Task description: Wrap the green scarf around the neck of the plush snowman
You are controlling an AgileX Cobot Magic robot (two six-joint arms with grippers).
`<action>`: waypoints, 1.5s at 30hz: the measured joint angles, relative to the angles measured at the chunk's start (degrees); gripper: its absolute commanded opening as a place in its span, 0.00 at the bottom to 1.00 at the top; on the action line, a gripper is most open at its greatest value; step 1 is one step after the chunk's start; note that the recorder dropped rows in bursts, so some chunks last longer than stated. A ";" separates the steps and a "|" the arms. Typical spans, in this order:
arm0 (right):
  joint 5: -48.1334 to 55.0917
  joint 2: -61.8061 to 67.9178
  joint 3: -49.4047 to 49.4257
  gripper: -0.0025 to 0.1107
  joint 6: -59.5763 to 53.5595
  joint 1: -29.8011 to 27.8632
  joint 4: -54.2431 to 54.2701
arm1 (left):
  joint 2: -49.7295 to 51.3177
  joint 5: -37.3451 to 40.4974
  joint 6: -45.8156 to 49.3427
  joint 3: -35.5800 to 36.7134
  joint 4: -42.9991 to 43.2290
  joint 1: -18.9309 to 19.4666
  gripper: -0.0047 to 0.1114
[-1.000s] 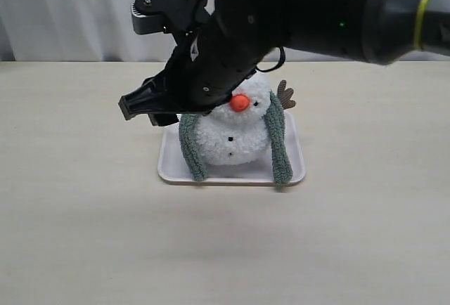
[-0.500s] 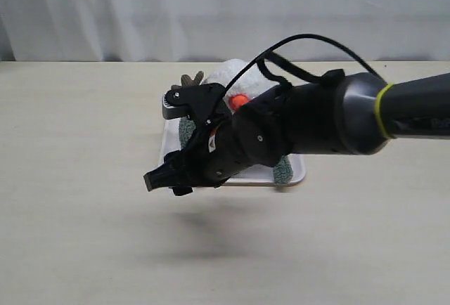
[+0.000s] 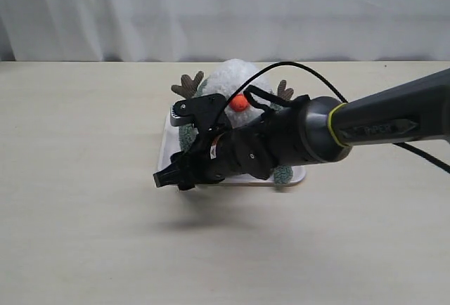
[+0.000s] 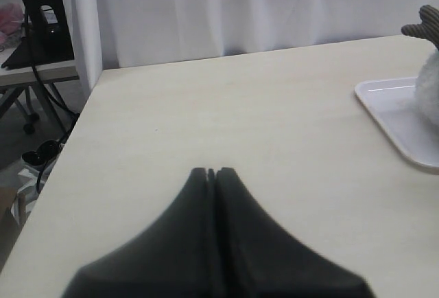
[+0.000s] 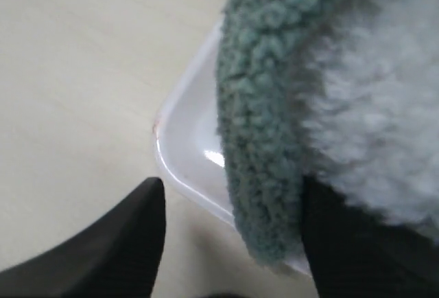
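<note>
Two wide-spread fingers on our right gripper [image 5: 232, 198] straddle the green scarf [image 5: 264, 106] end; we'd pinch just fabric, not the plush snowman [image 5: 374, 106]. Left gripper [image 4: 211, 173] is closed, empty.

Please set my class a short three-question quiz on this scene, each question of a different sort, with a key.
1. True or false: the left gripper is shut and holds nothing.
2. Pick one. The plush snowman sits on: A) a white tray; B) the bare table; C) a bowl.
3. Fill in: in the right wrist view, the hanging end of the green ____ shows between the fingers of the open right gripper.

Key: 1 true. 2 A. 3 scarf (the green scarf).
</note>
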 measured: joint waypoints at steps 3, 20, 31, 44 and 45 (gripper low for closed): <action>-1.65 0.35 0.00 0.24 0.00 0.00 0.00 | 0.00 0.00 0.00 0.00 0.00 0.00 0.04; 12.22 -4.75 0.00 0.06 -7.08 0.00 -2.95 | 0.00 0.00 0.00 0.00 0.00 0.00 0.04; 29.11 -10.47 0.00 0.06 -1.77 0.00 -18.71 | 0.00 0.00 0.00 0.00 0.00 0.00 0.04; 32.32 -8.25 0.00 0.06 5.88 0.00 -27.14 | 0.00 0.00 0.00 0.00 0.00 0.00 0.04; 32.31 -7.52 0.00 0.06 5.92 0.00 -27.14 | 0.00 0.00 0.00 0.00 0.00 0.00 0.04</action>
